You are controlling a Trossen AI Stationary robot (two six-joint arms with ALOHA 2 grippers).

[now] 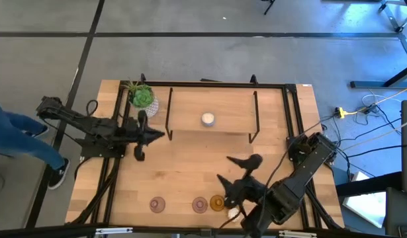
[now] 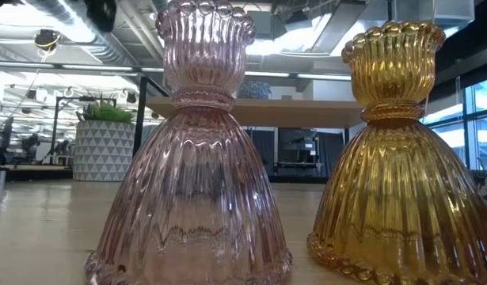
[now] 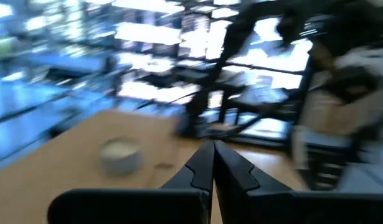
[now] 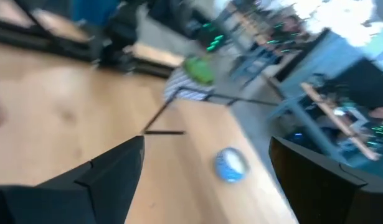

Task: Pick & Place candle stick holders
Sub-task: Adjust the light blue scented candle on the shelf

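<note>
Right gripper [image 1: 234,170] wide open, empty, over counter's front centre; likely reaching for white object by front edge. Pink holders [image 1: 157,205] and amber holder [image 1: 217,202] line near edge. Left gripper [image 1: 141,135] closed, empty, moving

The light wooden slatted table [image 1: 190,168] is carrying two pink glass holders [image 1: 157,205], an amber glass holder [image 1: 217,202], a cream-white round votive [image 1: 208,119] and a green plant in a white pot [image 1: 142,98].

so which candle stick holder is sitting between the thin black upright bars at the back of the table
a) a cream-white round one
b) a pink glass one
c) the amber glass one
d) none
a: in the high view a cream-white round votive-like holder sits alone between the thin black upright bars, while the pink glass holder and amber glass holder stand along the front edge.
</note>
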